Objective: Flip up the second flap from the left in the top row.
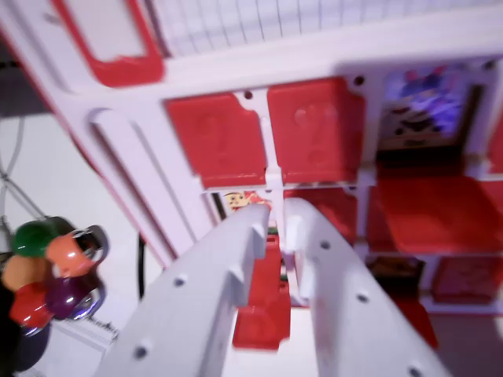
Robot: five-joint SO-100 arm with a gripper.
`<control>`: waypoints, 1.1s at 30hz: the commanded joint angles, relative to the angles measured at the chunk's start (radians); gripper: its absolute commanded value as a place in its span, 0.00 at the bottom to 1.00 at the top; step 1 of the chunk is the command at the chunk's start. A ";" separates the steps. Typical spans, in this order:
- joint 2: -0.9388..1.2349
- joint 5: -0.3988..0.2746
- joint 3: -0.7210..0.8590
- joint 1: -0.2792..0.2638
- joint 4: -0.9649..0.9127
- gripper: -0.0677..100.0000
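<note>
Jaws point(277, 214) nearly closed, just below second red flap point(316, 129) of top row

The wrist camera looks down along its white jaws, very close to the red-flapped board point(330, 157).

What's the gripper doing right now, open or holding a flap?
Gripper: nearly shut, only a narrow gap between the jaws; its tips sit over a red flap on the game board. Whether it grips the flap cannot be told.

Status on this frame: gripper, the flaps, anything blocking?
Gripper nearly shut, over second-row flap. Two top-row red flaps standing up; upright picture card beside them. No obstruction visible.
</note>
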 commanded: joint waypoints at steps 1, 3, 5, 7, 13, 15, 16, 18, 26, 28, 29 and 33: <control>0.270 0.002 0.015 -0.008 0.025 0.02; 0.327 -0.003 0.058 -0.008 0.043 0.02; 0.383 -0.009 0.097 -0.006 0.064 0.02; 0.443 -0.023 0.146 -0.005 0.072 0.02; 0.637 -0.084 0.291 0.006 0.072 0.02; 0.706 -0.104 0.348 0.009 0.072 0.02; 0.739 -0.112 0.374 0.011 0.072 0.02; 0.807 -0.127 0.433 0.015 0.072 0.02; 1.052 -0.213 0.646 0.044 0.052 0.02; 1.106 -0.233 0.698 0.057 0.037 0.02; 1.126 -0.244 0.715 0.061 0.037 0.02; 1.193 -0.265 0.764 0.083 0.037 0.02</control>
